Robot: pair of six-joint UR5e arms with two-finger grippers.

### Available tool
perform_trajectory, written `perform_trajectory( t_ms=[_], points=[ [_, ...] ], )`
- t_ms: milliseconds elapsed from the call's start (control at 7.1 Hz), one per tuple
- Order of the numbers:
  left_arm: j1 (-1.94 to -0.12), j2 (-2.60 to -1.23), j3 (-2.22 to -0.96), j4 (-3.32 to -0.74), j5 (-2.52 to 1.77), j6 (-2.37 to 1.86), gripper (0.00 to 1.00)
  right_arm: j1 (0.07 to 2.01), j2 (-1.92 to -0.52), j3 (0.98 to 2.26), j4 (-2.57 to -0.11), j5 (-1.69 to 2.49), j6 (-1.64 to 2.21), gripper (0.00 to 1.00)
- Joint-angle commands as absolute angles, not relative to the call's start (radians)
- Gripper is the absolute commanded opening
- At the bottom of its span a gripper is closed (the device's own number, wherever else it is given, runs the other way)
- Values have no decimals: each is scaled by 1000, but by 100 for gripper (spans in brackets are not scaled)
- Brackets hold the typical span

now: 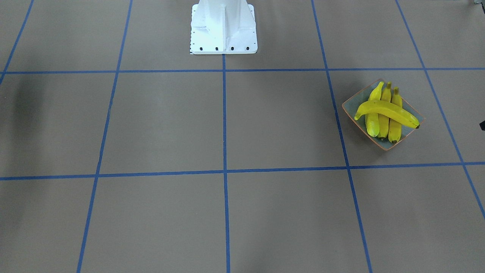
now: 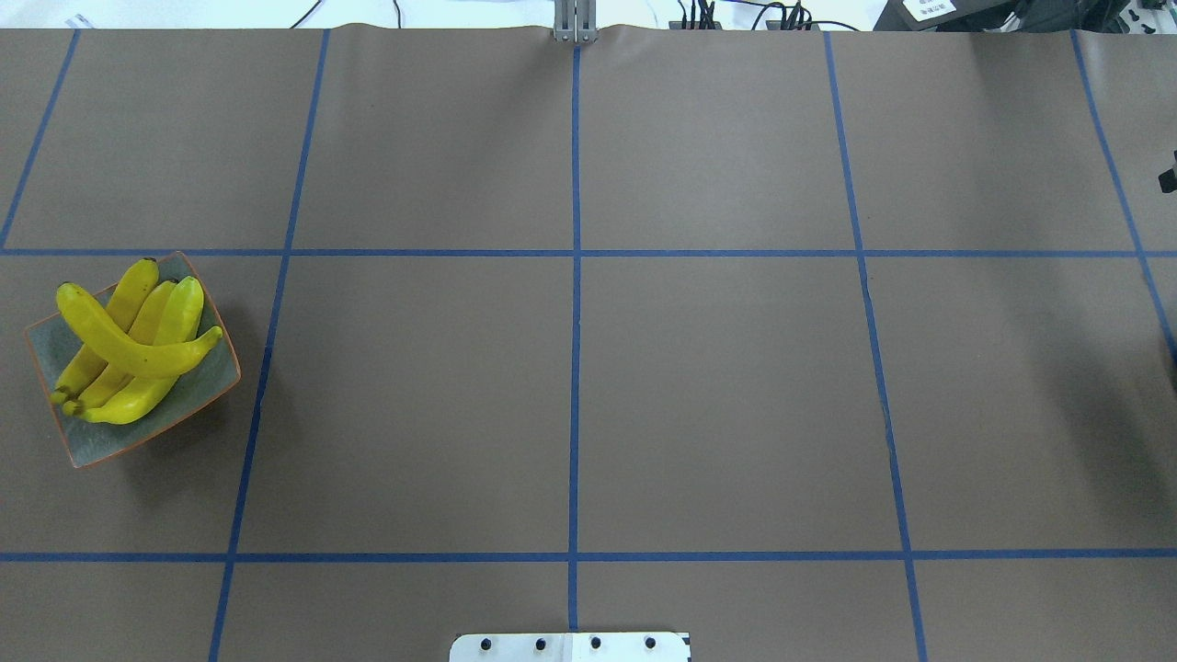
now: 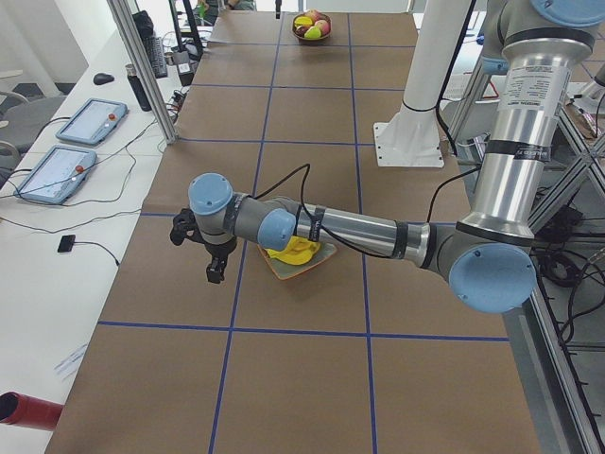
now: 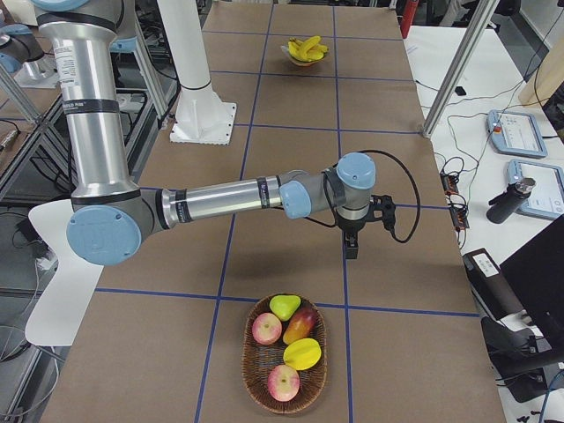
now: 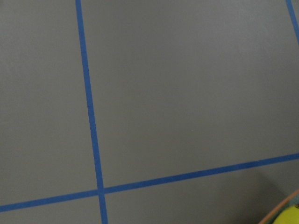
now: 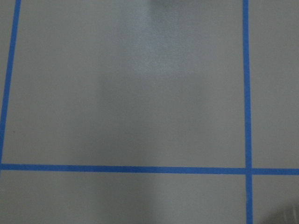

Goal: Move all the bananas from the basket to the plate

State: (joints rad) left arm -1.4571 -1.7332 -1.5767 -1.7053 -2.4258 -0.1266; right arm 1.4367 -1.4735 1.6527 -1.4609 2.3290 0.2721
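Several yellow bananas (image 1: 384,113) (image 2: 129,349) are piled on the grey-green plate (image 1: 350,101) (image 2: 193,400): three side by side, one across the top. The wicker basket (image 4: 248,352) sits at the table's other end and holds round red, green and yellow fruit. My left gripper (image 3: 216,272) hangs over the table just beside the plate (image 3: 282,273), towards the operators' side. My right gripper (image 4: 352,249) hangs a little beyond the basket. Both point down, with nothing seen in them. Both are open. A plate corner (image 5: 279,216) shows in the left wrist view.
Brown paper with blue tape lines covers the table (image 2: 717,395). The robot's white base (image 1: 223,28) stands at mid-table on my side. Tablets (image 3: 90,121) and cables lie on the white bench along the operators' side, beside metal posts (image 3: 142,71).
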Motion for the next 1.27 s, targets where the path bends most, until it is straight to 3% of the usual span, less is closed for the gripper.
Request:
perform_trajectory(
  t_ms=[0,1127],
  points=[
    [-1462,-1730,-1592,-1594,-2431,-2,99,1473,-1503,1657,-1485,2353,209,100],
    [-1460,-1698,-1597,-1583,-2424,21,100,1477,-1505,1664,-1486,2373,210,100]
  ],
)
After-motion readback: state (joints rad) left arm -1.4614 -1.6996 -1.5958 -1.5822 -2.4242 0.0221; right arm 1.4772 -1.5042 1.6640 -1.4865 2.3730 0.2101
